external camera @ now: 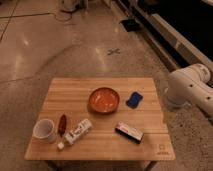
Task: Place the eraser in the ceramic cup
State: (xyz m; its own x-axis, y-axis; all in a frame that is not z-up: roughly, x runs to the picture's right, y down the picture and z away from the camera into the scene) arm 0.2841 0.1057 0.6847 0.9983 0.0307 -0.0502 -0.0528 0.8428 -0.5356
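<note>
I see the ceramic cup point(44, 130) upright at the table's point(70, 92) front-left corner, a white bottle point(75, 134) lying near it. The eraser point(129, 132) lies front-right, well apart from the cup. Only the arm point(190, 90) shows clearly at the right edge; the gripper is hard to make out, so I cannot tell its state.

gripper: hard to make out; only the arm point(189, 89) shows clearly, beside the right edge of the table point(100, 85).
eraser point(129, 132): bare wood all round.
behind eraser: bowl point(104, 99), blue pad point(134, 99).
between eraser and cup point(44, 130): bottle point(75, 134) and red object point(62, 124) lie across.
back strip: bare wood.
</note>
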